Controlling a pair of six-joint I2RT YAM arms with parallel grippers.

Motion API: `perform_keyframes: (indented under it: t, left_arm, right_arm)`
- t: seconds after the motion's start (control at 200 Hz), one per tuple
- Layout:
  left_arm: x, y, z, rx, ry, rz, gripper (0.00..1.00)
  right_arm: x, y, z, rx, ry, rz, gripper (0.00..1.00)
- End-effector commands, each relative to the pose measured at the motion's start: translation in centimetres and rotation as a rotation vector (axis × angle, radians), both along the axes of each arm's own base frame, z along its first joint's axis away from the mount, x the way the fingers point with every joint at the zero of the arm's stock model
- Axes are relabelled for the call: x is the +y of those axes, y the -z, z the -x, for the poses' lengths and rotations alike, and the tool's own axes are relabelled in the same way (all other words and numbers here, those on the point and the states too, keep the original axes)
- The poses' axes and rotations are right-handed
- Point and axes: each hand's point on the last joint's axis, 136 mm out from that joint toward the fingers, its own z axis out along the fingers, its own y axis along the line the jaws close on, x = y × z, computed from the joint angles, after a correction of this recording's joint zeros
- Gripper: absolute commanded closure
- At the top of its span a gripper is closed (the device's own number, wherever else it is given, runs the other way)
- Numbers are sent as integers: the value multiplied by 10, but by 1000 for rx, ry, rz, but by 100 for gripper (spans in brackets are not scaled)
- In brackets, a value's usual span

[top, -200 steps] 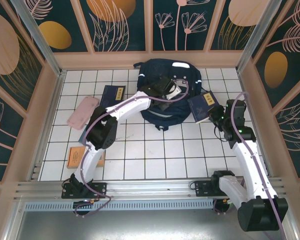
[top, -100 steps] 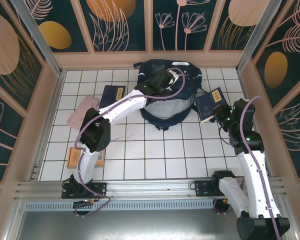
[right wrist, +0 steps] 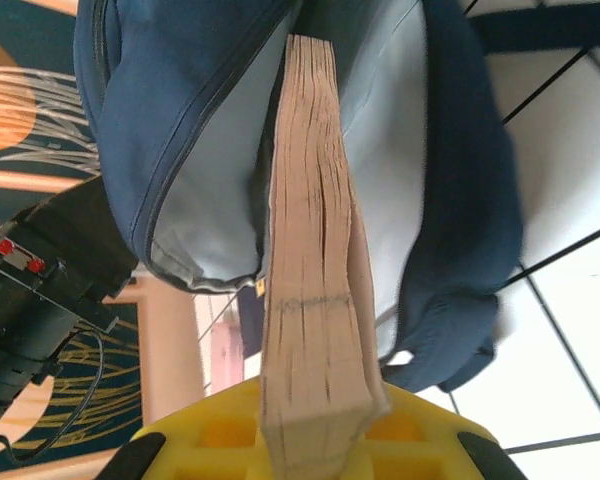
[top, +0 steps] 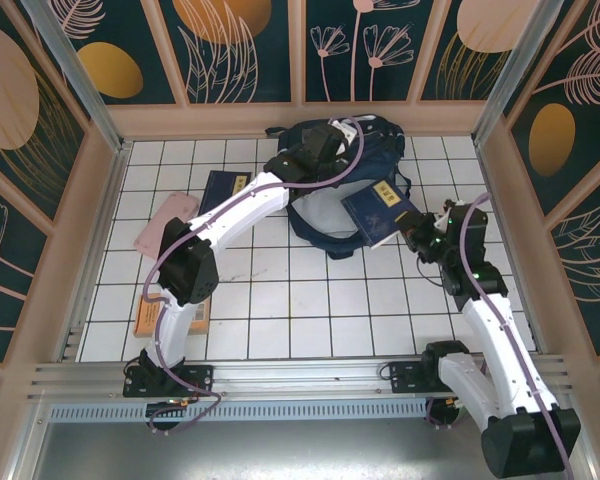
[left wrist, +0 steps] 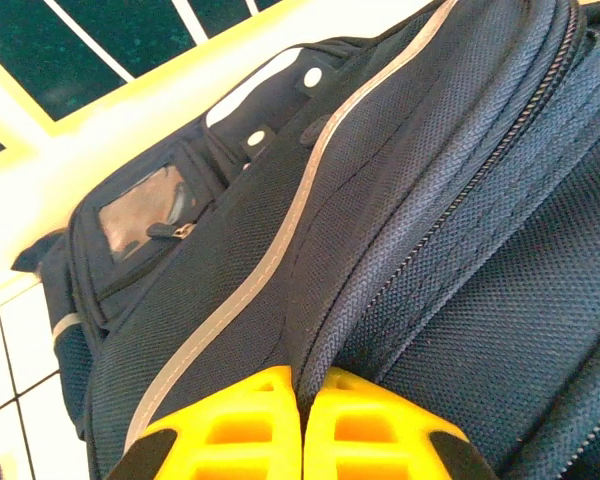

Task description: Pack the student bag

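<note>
The navy student bag (top: pixel 365 150) lies at the back of the tiled floor, its mouth held open toward the near side and showing a pale lining (right wrist: pixel 210 210). My left gripper (top: pixel 318 150) is shut on a fold of the bag's upper fabric (left wrist: pixel 302 378), lifting it. My right gripper (top: pixel 417 232) is shut on a navy book (top: pixel 378 208). The book's page edge (right wrist: pixel 310 250) points into the open mouth, its far end just inside the lining. A white reflective stripe (left wrist: pixel 280 250) runs across the bag's top.
A second navy book (top: pixel 223 190) lies left of the bag, with a pink pencil case (top: pixel 166 222) beside it. An orange book (top: pixel 152 313) rests near the left arm's base. Wooden walls close in the floor on three sides.
My right gripper has carried the navy book leftward from beside the bag into its open mouth. My left gripper has raised the bag's upper fabric a little farther back.
</note>
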Motion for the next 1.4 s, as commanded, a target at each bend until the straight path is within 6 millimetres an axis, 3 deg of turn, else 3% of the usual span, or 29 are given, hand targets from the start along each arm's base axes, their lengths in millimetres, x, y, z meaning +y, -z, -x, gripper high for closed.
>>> perform_keyframes:
  t: [0.0,0.34,0.626,0.866,0.936,1.046,1.121,1.271,1.396]
  left_arm:
    - [-7,-119,12,-153,25,275,100]
    - [-16,-143,32,-154,97,383,100]
    - [-14,-140,37,-127,97,400,100]
    - [-13,-134,41,-110,104,391,100]
    - [-11,-132,40,-110,89,386,100]
    - [-8,-134,39,-110,70,394,100]
    - [-6,-131,36,-106,51,389,100]
    - [-3,-124,32,-101,16,376,100]
    - [1,-119,26,-103,-28,373,100]
  right_arm:
    - [18,-30,-18,-143,-1,-92,100]
    - [32,1,-77,-136,226,-182,100]
    - [41,16,-138,-179,337,-198,100]
    - [63,64,-184,-86,346,-212,100]
    - [65,77,-192,-57,353,-223,91]
    - [67,83,-192,-24,331,-225,49]
    - [65,80,-184,-5,313,-221,34]
    - [59,67,-161,31,255,-196,31]
    - [52,70,-135,126,219,-209,35]
